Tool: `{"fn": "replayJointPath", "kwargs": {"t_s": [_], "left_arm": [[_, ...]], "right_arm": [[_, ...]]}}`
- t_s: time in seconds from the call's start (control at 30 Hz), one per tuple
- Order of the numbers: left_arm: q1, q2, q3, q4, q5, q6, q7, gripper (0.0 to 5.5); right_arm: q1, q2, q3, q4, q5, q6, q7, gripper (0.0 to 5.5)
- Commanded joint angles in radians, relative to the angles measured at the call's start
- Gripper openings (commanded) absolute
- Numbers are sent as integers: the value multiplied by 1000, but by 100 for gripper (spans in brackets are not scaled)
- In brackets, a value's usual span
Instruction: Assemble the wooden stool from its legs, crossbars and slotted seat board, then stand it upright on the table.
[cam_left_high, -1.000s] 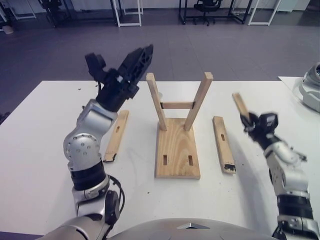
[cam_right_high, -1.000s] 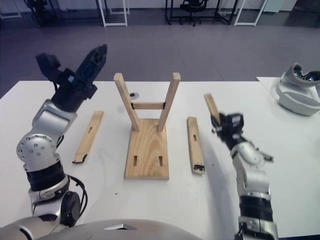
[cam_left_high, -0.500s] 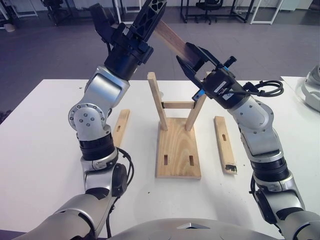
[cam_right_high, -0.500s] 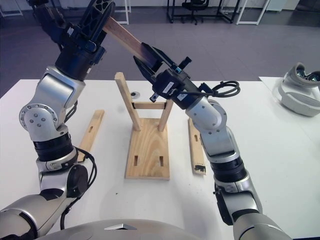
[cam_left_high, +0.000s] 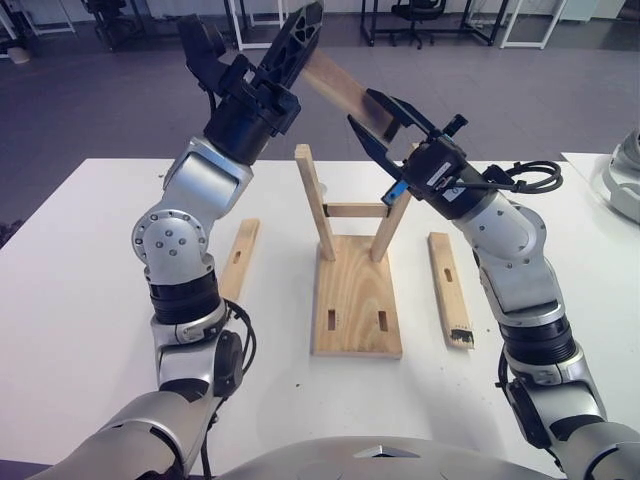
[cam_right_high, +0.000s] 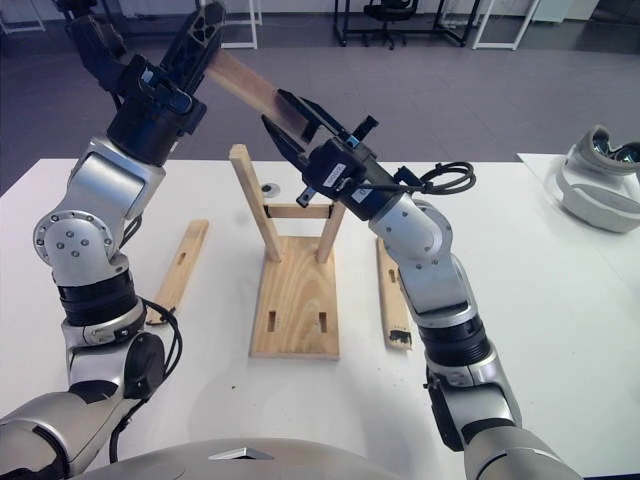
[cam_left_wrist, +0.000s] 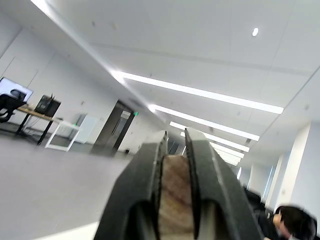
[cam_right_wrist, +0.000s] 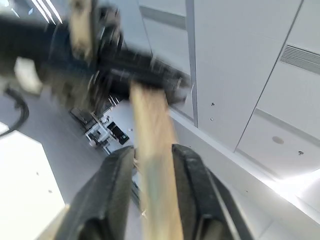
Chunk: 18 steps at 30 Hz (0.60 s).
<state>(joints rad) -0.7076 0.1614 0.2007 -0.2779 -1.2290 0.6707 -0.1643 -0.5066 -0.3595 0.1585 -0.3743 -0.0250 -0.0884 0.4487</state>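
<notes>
Stool work stands half built and upside down near the middle of the white table. A pale headset lies far off at the table's right end, and desk frames and a chair stand on the floor behind. Nothing lies between the grippers and the stool. The seat board lies flat, with two empty slots at its near end. Two upright legs rise from its far end, splayed apart and joined by a short crossbar. One loose leg lies flat just beside the board on the left, and another on the right. High above the upright legs, a wooden bar slants between both arms. The left gripper is clamped on its upper end and the right gripper closes around its lower end. The left wrist view shows the bar's grain squeezed tight between dark fingers. The right wrist view shows the bar running up from its own jaws.
</notes>
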Motion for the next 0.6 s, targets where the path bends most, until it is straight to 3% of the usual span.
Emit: {"fn": "replayJointPath", "kwargs": {"t_s": [0.03,0.13,0.27,0.37,0.47,0.53,0.6], "left_arm": [[26,23,-38,-22,51,8,-42,40],[28,23,-35,-19,54,1,-52,111],[26,30,-25,-2,84,-11,-53,148],[38,43,-18,-12,79,0,-60,153],[92,82,-15,-82,65,38,-45,213],[186,157,-45,-148,137,56,-78,256],[303,220,-68,-204,192,67,-117,256]], "right_arm": [[-7,9,-11,-36,53,50,19,63],[-1,3,-13,-40,55,61,25,6],[12,-13,-19,-53,50,76,31,0],[51,-24,-46,-85,84,132,30,60],[169,-62,-142,-129,203,259,54,126],[343,-141,-222,-127,310,339,153,130],[475,-221,-255,-68,407,399,297,130]]}}
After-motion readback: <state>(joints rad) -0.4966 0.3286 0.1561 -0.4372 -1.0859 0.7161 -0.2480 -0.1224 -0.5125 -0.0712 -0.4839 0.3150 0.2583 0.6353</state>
